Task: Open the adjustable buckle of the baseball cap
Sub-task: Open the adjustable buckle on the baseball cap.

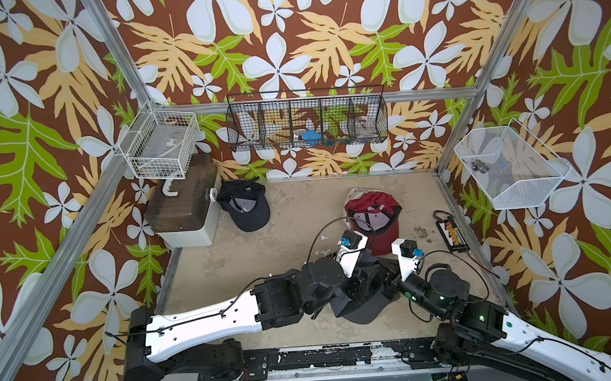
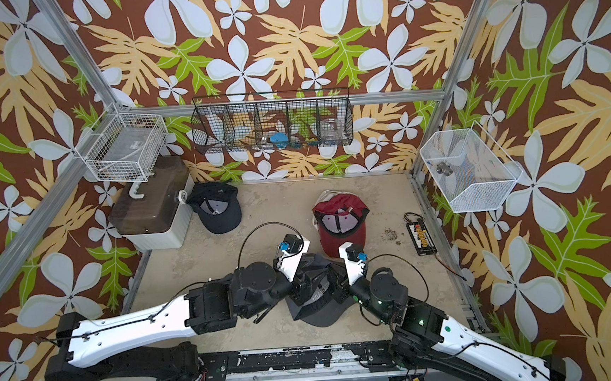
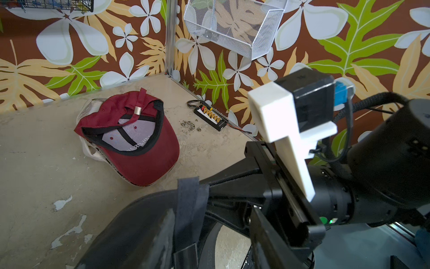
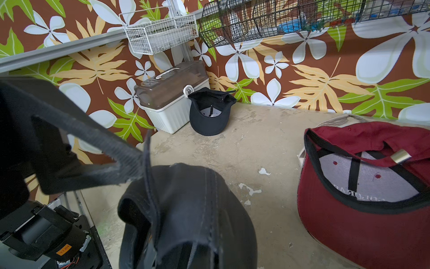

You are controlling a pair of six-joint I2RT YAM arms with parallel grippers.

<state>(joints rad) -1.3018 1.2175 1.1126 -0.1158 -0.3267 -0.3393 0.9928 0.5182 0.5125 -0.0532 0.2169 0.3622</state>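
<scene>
A dark navy baseball cap [image 1: 363, 307] [image 2: 317, 308] is held up off the table at the front centre, between both arms. My right gripper [image 3: 208, 188] is shut on the cap's back edge, where the strap [image 3: 188, 207] starts; in the right wrist view the cap's cloth [image 4: 186, 205] hides its jaws. My left gripper [image 3: 213, 214] is open around the upright strap. The strap lies against one finger [image 3: 162, 233], and bare table shows between it and the other finger [image 3: 267, 235]. A small dark buckle [image 3: 185, 255] sits low on the strap.
A red cap [image 1: 372, 220] lies upside down just behind the grippers. A black cap [image 1: 246, 206] rests at the back beside a lidded storage box [image 1: 183, 207]. A charger board [image 1: 452, 234] with its wire lies by the right wall. Wire baskets [image 1: 307, 125] hang on the walls.
</scene>
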